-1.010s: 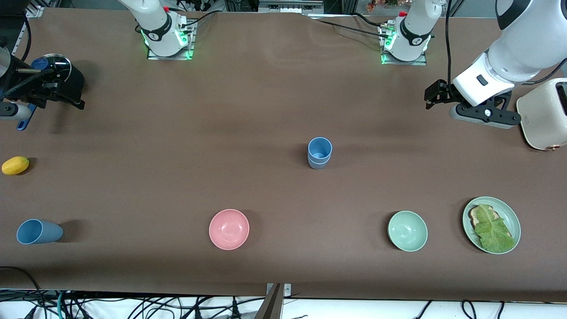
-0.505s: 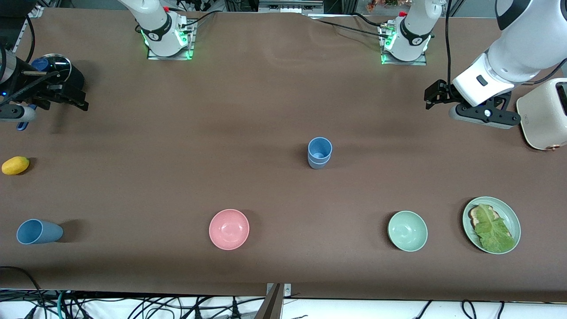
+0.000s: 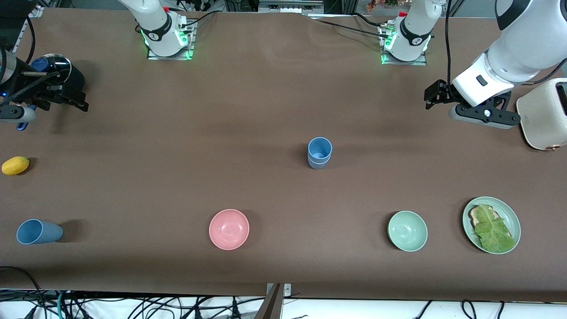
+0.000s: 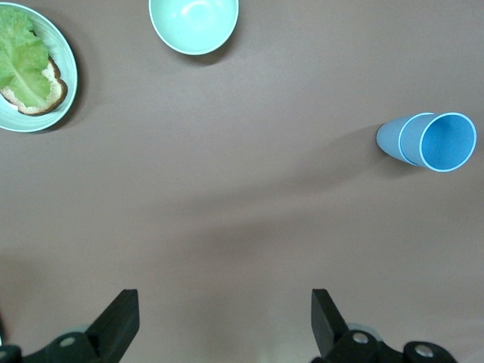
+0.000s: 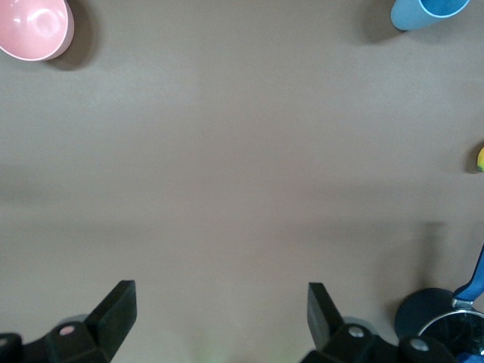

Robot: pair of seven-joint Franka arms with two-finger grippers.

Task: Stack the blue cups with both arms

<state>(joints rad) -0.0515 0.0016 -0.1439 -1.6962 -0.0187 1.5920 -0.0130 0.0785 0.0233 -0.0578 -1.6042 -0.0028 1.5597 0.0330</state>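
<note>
Two blue cups [image 3: 319, 153] stand nested as one stack mid-table; the stack also shows in the left wrist view [image 4: 431, 141]. A third blue cup [image 3: 39, 231] sits alone near the front camera at the right arm's end, its mouth turned toward that end; it also shows in the right wrist view [image 5: 427, 11]. My left gripper [image 3: 433, 94] hangs open and empty over bare table beside the toaster, well apart from the stack; its jaws stand wide in its wrist view [image 4: 224, 325]. My right gripper [image 3: 73, 99] is open and empty over the table beside a black pot, its jaws wide [image 5: 219, 318].
A pink bowl [image 3: 229, 229] and a mint bowl [image 3: 407, 231] sit near the front camera. A green plate [image 3: 514, 215] holds bread and lettuce. A cream toaster [image 3: 545, 115] stands at the left arm's end. A yellow fruit [image 3: 15, 165] and a black pot [image 3: 57, 71] are at the right arm's end.
My right gripper has barely moved. The left arm and all cups have not moved.
</note>
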